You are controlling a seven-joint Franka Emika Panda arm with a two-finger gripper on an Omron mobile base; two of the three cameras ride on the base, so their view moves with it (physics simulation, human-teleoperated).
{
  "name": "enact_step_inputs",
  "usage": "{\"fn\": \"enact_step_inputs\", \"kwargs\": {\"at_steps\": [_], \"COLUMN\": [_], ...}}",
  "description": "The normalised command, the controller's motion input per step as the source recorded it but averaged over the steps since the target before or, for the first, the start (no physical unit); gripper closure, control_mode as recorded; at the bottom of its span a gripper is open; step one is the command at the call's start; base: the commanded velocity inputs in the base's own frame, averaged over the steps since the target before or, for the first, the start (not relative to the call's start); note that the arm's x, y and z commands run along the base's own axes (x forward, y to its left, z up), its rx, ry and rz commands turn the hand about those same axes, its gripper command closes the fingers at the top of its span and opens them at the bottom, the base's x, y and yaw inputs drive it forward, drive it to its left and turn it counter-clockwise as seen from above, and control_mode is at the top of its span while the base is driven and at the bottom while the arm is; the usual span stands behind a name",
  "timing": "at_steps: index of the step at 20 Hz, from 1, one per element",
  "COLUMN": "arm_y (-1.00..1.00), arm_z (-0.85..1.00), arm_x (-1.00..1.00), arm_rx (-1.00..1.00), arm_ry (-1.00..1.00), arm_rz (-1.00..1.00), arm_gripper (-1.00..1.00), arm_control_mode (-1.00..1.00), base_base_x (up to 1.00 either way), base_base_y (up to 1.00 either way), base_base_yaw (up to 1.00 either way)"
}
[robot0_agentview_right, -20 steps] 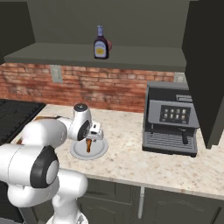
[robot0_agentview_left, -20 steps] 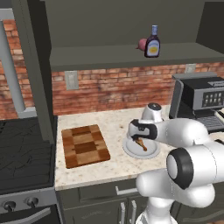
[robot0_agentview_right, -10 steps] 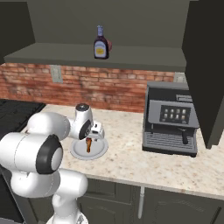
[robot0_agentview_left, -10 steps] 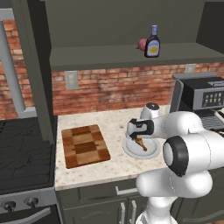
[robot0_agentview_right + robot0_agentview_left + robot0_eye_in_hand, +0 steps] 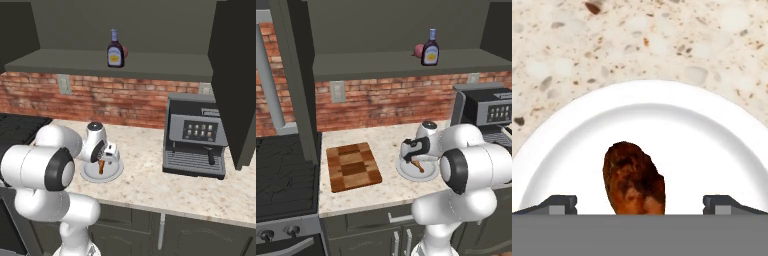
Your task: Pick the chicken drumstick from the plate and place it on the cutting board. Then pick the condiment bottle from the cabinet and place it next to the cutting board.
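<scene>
Cutting board [image 5: 353, 166] sits on the counter off to the gripper's left, nothing on it. Plate [image 5: 712, 145] is right under the gripper [image 5: 640, 204], whose jaws are spread wide. Chicken drumstick [image 5: 633, 179] lies on the plate, between the fingertips [image 5: 559, 204], not grabbed.

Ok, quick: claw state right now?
Claw: open, holding nothing, fingertips either side of the chicken drumstick on the plate.

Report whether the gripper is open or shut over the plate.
Open. In the hand view the gripper has its two fingertips wide apart on either side of the chicken drumstick, which lies on the plate.
</scene>
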Motion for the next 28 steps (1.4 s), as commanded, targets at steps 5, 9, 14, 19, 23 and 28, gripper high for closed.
{"fn": "enact_step_inputs", "kwargs": {"at_steps": [5,9,14,19,23,28], "arm_y": [0.00,0.00,0.00,0.00,0.00,0.00], "arm_z": [-0.14,-0.10,-0.05,0.00,0.00,0.00], "arm_x": [0.04,0.05,0.01,0.00,0.00,0.00], "arm_rx": [0.00,0.00,0.00,0.00,0.00,0.00], "arm_ry": [0.00,0.00,0.00,0.00,0.00,0.00], "arm_rz": [0.00,0.00,0.00,0.00,0.00,0.00], "arm_gripper": [-1.00,-1.00,1.00,1.00,1.00,1.00], "arm_control_mode": [-1.00,-1.00,-1.00,-1.00,-1.00,-1.00], "base_base_x": [0.00,0.00,0.00,0.00,0.00,0.00], "base_base_y": [0.00,0.00,0.00,0.00,0.00,0.00], "base_base_yaw": [0.00,0.00,0.00,0.00,0.00,0.00]}}
